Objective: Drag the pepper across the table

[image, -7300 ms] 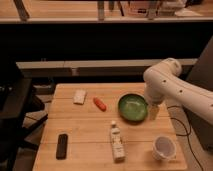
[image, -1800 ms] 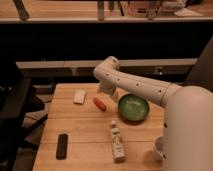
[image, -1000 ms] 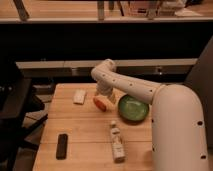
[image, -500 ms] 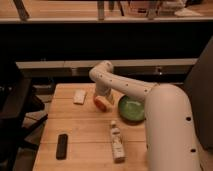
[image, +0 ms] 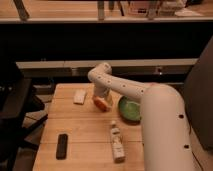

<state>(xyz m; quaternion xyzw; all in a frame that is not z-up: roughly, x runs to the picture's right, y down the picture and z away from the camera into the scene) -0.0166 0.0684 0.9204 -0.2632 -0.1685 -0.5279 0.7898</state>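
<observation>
Though the bottle [image: 117, 143] carries a pale label, you can read no writing or brand on it. It lies nearer you than the hand [image: 102, 100] and a little to its right, with its cap end toward the hand.

You will find the hand low over the far middle of the surface [image: 85, 132], with the white arm bending down to it from above. The pepper [image: 104, 105] sits right under the hand, touching or almost touching it, and is partly hidden by it. What shows is a short red-orange strip, smooth and small. Its long axis seems to slant from far-left to near-right, but you cannot tell which end is the tip. The hand is open, not clenched on the pepper.

Just right of the hand stands a green bowl [image: 131, 110], close to the pepper but apart from it. A white block [image: 80, 96] lies left of the hand. A dark flat bar [image: 62, 146] lies well off to its near left.
</observation>
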